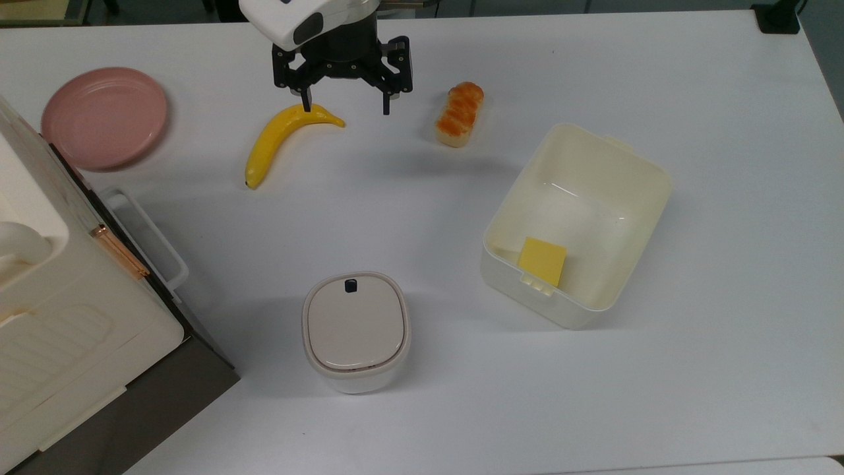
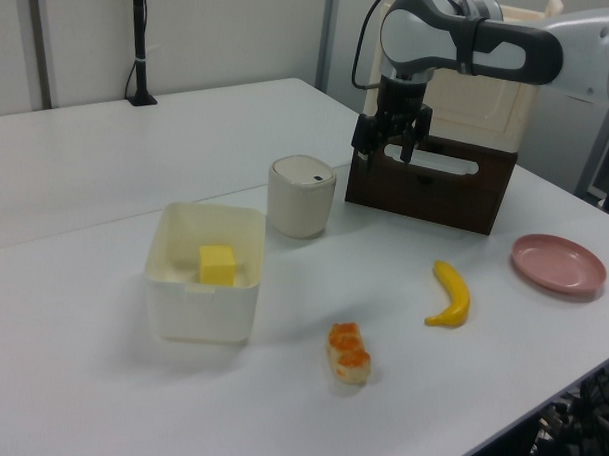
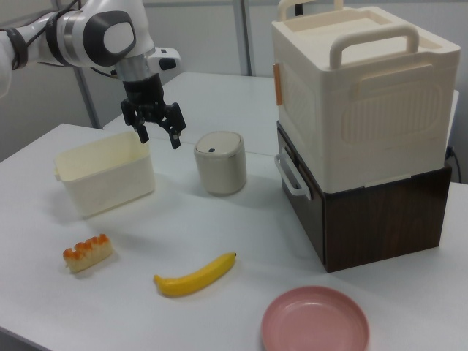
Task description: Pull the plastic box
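**Open hand well apart from the tub**

The hand (image 1: pixel 344 107), fingers spread and empty, hangs at 12 o'clock in the top view above the yellow plastic banana (image 1: pixel 282 138). The cream-yellow rectangular plastic box (image 1: pixel 633 173) sits at 4 o'clock, holding a yellow square piece (image 1: pixel 542 261). A shallow rim grip might slip; the beige lidded bin (image 1: pixel 356 332) stands shut.

One box (image 1: pixel 597 191), with one yellow square (image 1: pixel 542 261) inside. One lidded bin (image 1: pixel 356 330). One banana (image 1: pixel 282 137). One pastry (image 1: pixel 459 113). One pink plate (image 1: pixel 104 116). One cream appliance (image 1: pixel 53 310). One gripper (image 1: pixel 345 109). One tabletop (image 1: pixel 409 218).
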You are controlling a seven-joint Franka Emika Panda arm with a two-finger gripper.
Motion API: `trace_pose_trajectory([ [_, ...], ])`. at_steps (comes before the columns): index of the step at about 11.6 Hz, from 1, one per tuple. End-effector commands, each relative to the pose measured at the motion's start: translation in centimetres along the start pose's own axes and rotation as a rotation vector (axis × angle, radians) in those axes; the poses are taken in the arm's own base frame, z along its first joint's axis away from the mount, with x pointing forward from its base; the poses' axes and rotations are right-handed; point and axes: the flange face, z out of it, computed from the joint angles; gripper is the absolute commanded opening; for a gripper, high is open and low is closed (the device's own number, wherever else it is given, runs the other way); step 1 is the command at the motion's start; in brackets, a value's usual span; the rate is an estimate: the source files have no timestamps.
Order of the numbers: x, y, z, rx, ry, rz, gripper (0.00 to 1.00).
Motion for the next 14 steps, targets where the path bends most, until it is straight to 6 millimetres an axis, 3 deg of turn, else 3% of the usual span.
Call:
trace_pose_trajectory([
  [1, -0.2, -0.2, -0.2, 0.013, 0.011, -0.027, 1.00],
  [7, -0.1, -0.4, 0.3, 0.013, 0.003, -0.062, 1.00],
  [9, -0.1, -0.9, 0.2, 0.020, 0.006, -0.216, 1.00],
  [10, -0.1, -1.8, 0.2, 0.020, 0.008, -0.304, 1.00],
  [14, 0.0, -11.1, 3.2, 0.070, -0.027, -0.686, 1.00],
])
